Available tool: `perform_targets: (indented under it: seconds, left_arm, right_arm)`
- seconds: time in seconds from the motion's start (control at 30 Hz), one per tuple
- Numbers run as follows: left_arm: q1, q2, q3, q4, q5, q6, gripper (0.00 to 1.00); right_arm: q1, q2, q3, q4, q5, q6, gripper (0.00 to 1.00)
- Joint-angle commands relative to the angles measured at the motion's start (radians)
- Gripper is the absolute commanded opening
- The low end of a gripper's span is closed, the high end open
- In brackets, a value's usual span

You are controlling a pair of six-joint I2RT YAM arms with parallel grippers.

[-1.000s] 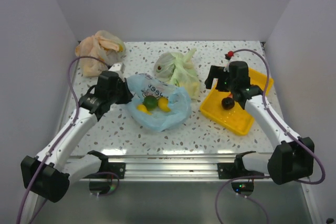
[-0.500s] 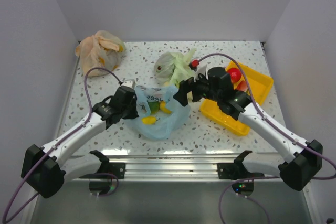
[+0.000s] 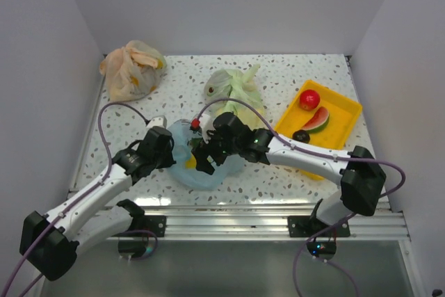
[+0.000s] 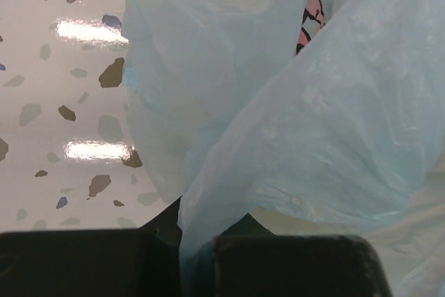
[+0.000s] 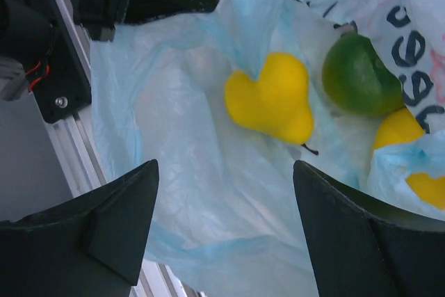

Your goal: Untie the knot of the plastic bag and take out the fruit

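Note:
The light blue plastic bag (image 3: 211,177) lies open at the table's front middle; no knot shows. My left gripper (image 3: 169,156) is shut on the bag's left edge, with the plastic pinched between its jaws (image 4: 198,255). My right gripper (image 3: 206,156) is open above the bag's mouth (image 5: 224,165). Below it lie a yellow pear (image 5: 274,99), a green round fruit (image 5: 358,78) and a yellow lemon (image 5: 400,130) inside the bag (image 5: 181,144). A red apple (image 3: 310,99), a watermelon slice (image 3: 318,121) and a dark purple fruit (image 3: 301,135) lie in the yellow tray (image 3: 348,106).
A pale green tied bag (image 3: 236,92) sits just behind the blue bag. An orange bag (image 3: 132,69) sits at the back left. The yellow tray stands at the right. The metal rail (image 3: 222,217) runs along the table's near edge.
My right gripper has swung left from the yellow tray to over the blue bag's mouth, open. My left gripper has pulled the bag's edge a little nearer.

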Motion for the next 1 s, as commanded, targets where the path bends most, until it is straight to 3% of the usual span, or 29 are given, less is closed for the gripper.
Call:
perform_targets:
  seconds: [0.0,0.03,0.5,0.8,0.97]
  left_arm:
    - [0.001,-0.040,-0.039,-0.002,-0.026,-0.038,0.00]
    - [0.001,-0.057,-0.054,0.008,-0.003,-0.044,0.00]
    - [0.001,-0.074,-0.039,0.053,0.046,-0.013,0.00]
    - [0.001,-0.076,-0.045,0.054,0.048,0.002,0.00]
    - [0.001,-0.076,-0.044,0.050,0.045,0.000,0.00]
  right_arm:
    - [0.020,0.047,0.089,0.047,0.051,-0.033,0.81]
    - [0.022,0.091,0.098,0.071,0.123,-0.014,0.78]
    - [0.022,0.343,0.186,0.149,0.377,0.095,0.78]
    - [0.022,0.369,0.198,0.168,0.423,0.118,0.84]
    - [0.022,0.356,0.195,0.172,0.282,0.099,0.81]
